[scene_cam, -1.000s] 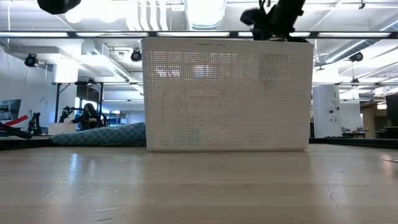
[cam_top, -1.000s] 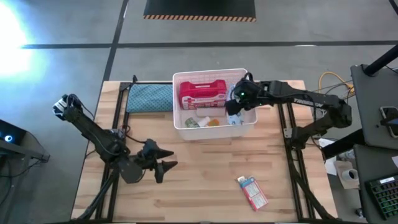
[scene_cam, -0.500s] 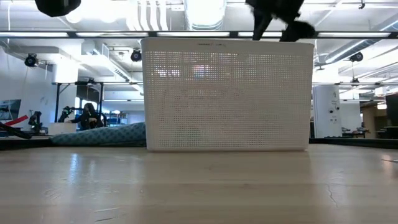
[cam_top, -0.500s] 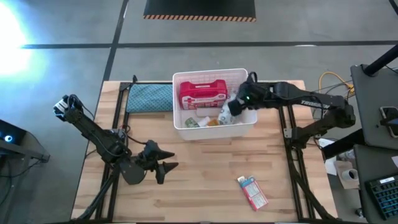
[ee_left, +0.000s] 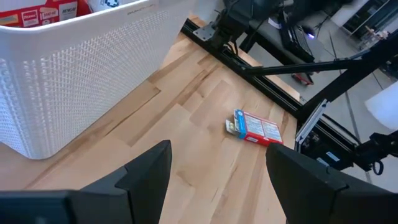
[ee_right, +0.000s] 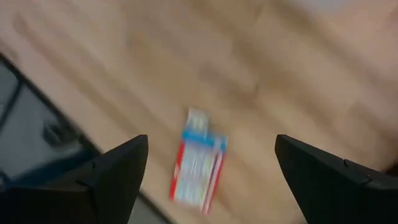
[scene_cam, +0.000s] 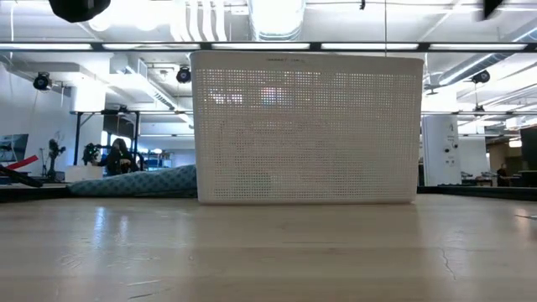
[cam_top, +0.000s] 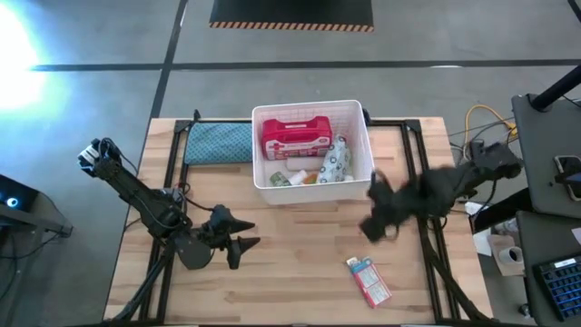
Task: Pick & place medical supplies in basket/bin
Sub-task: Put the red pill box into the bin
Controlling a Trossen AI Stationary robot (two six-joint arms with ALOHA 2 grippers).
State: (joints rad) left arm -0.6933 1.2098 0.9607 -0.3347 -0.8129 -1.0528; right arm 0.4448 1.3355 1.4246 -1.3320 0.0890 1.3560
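Note:
The white basket (cam_top: pixel 263 113) stands at the table's far middle and stands in the middle of the low view (scene_cam: pixel 306 126). In it lie the red first-aid case (cam_top: pixel 295 136), the patterned wipes packet (cam_top: pixel 336 161) against its right wall, and small bottles (cam_top: pixel 298 178). The small red-white-blue box (cam_top: pixel 368 279) lies flat on the table near the front right; it also shows in the left wrist view (ee_left: pixel 256 127) and the right wrist view (ee_right: pixel 198 163). My right gripper (cam_top: pixel 374 227) is open and empty, above the table between basket and box, its fingers (ee_right: pixel 112 177) wide apart. My left gripper (cam_top: pixel 243 245) is open and empty at the near left.
A teal-blue cloth pad (cam_top: pixel 218 143) lies left of the basket, also in the low view (scene_cam: pixel 138 182). Dark frame rails (cam_top: pixel 427 227) run along the table's left and right sides. Bare wood lies between the basket and the near edge.
My right gripper has come out of the basket and swung fast toward the table's near edge and the small box. The wipes packet stays in the basket, leaning at its right wall.

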